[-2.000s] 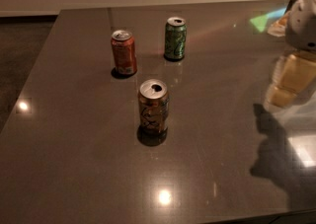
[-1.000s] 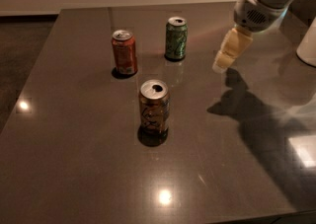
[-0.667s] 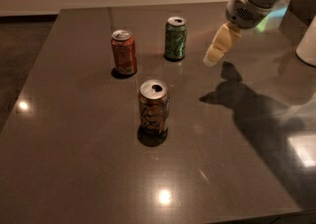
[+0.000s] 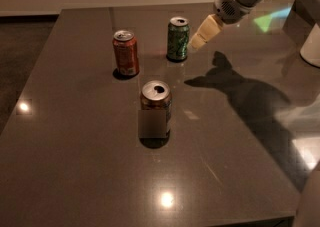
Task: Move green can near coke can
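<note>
Evidently little is done: on the dark desk point(image 4: 75, 171), the gripper point(image 4: 199, 38) hangs at the green can's point(image 4: 178, 38) three o'clock, just beside it; it is open. The coke can point(image 4: 125, 52) stands at its nine o'clock, so grasp and move are left to do.

1 camera, high off the near edge of the table point(image 4: 75, 171), tilting down across it. The gripper point(image 4: 198, 41) hovers far side, upper right, green can point(image 4: 177, 38) just beside it.
</note>
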Controlling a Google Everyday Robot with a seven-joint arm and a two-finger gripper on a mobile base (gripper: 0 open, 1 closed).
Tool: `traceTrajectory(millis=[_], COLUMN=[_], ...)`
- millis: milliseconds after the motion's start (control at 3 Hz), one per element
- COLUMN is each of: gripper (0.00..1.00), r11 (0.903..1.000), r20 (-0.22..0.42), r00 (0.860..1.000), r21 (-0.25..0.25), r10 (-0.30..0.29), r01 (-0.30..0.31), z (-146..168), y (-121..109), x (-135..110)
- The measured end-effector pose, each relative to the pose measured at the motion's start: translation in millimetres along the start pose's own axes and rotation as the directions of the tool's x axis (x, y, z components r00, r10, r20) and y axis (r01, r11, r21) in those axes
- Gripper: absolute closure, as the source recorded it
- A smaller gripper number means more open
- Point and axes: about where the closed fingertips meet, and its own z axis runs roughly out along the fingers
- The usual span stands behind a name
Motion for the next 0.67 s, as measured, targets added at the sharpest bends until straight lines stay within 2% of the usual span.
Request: traceTrajectory(millis=[667], gripper=[0.0], r11=[0.9956], r20=[0.079], r00=[0.993], r21=[-0.041], r10=[0.088], r01=[-0.085], z=[31], y=[-17], x=[-26])
